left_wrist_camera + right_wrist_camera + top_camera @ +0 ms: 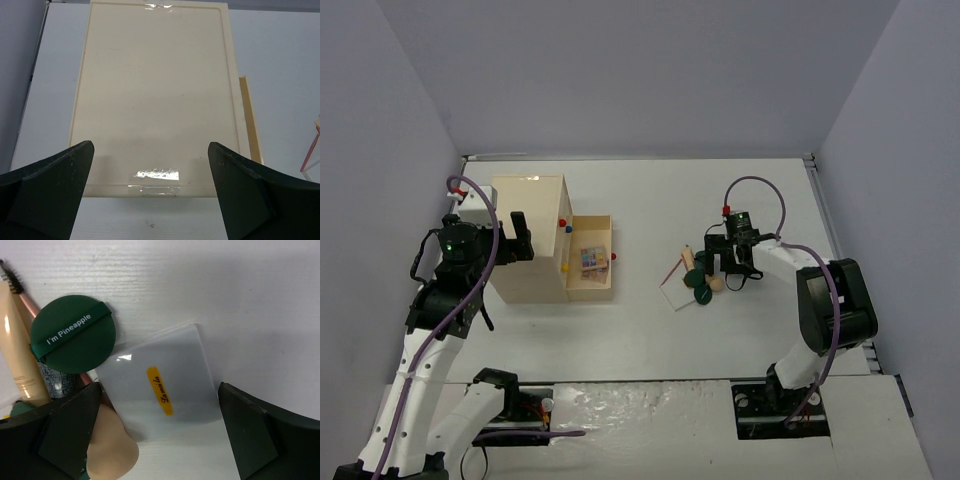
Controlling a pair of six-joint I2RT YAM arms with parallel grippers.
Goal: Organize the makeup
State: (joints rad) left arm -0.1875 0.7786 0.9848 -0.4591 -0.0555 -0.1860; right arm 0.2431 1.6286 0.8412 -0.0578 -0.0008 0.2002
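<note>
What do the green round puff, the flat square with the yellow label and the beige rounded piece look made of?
Green round puff: matte, likely fabric-covered foam; a ribbon band crosses it.
Flat square: smooth glossy plastic, probably; a glare spot shows near its edge.
Beige rounded piece: matte, no shine, likely soft sponge.

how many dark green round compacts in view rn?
2. Upper green compact lies in the makeup pile beside the white card; lower green compact sits right next to it, nearer the arm bases. Others may be hidden within the pile.
</note>
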